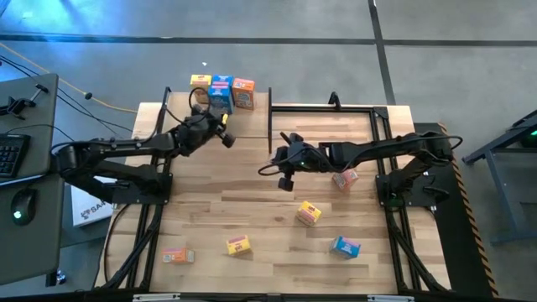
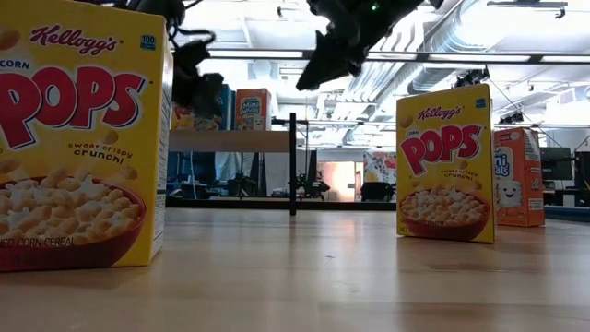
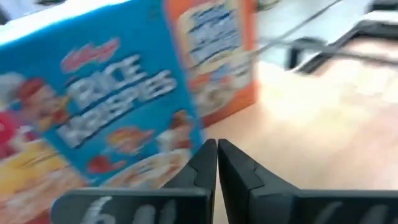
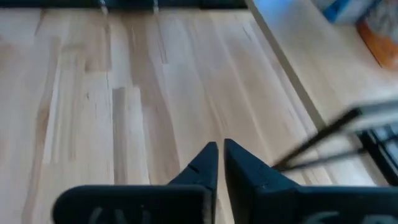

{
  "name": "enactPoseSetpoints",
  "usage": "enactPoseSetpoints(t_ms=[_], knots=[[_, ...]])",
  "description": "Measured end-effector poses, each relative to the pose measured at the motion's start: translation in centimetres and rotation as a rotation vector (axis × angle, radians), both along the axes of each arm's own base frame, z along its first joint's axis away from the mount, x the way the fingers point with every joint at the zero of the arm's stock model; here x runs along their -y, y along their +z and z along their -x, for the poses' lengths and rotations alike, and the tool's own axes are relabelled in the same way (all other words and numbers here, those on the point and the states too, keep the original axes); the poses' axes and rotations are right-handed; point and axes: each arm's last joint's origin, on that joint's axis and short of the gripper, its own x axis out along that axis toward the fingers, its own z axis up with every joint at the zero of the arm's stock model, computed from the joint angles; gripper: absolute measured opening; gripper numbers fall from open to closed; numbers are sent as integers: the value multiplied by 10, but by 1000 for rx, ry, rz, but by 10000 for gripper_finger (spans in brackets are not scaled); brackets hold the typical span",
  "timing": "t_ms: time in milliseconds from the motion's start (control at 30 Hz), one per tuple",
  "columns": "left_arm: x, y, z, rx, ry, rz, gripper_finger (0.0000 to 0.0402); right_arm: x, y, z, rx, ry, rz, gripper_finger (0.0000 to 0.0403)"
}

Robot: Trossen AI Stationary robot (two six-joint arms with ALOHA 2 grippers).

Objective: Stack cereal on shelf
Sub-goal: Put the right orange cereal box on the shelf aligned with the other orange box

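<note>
The shelf [image 1: 252, 117], a light board on black posts, stands at the table's far left. On it stand four cereal boxes: yellow [image 1: 200, 82], two blue [image 1: 221, 88] and orange [image 1: 243, 92]. My left gripper [image 3: 216, 149], shut, points at a blue box [image 3: 118, 106] from its near side [image 1: 225, 130]. The orange box [image 3: 214, 56] stands beside the blue ones. My right gripper [image 1: 277, 158] hangs shut and empty over the table's middle [image 4: 217, 152], just right of the shelf. Several more cereal boxes rest on the tabletop, such as a yellow one [image 1: 308, 213]. My left gripper's shut fingertips [image 3: 208, 155] stand right at the lower front corner [image 3: 186, 155] of that blue box, coming almost level from the near side. Whether they touch the box I cannot tell.
Loose boxes lie near the front edge: orange [image 1: 176, 254], yellow [image 1: 237, 245] and blue [image 1: 345, 247], with another under the right arm [image 1: 344, 178]. A black shelf post [image 1: 269, 126] stands close to my right gripper. Bare wood lies between the arms.
</note>
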Motion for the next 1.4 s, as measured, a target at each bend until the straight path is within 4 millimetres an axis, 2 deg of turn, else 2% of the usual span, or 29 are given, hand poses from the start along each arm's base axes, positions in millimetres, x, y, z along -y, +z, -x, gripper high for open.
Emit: enactPoseSetpoints(t_ms=[200,433,533,633,767,900,1067,1400], knots=[[20,12,0,73,-244,39,7,-10,21,34,-200,-152,-104,80],[33,29,7,169,-473,63,7,-19,16,88,-520,-482,-281,193],[35,32,8,187,-527,69,7,-20,15,102,-607,-598,-291,241],[36,29,9,214,-556,63,7,-19,15,110,-663,-660,-283,270],[38,12,13,279,-584,79,7,-18,15,122,-652,-682,-298,276],[40,1,18,319,-593,74,7,-15,13,144,-616,-749,-357,275],[39,-1,21,324,-582,79,7,-11,-1,164,-554,-837,-444,275],[39,-1,21,331,-580,87,7,1,-40,167,-533,-875,-489,275]])
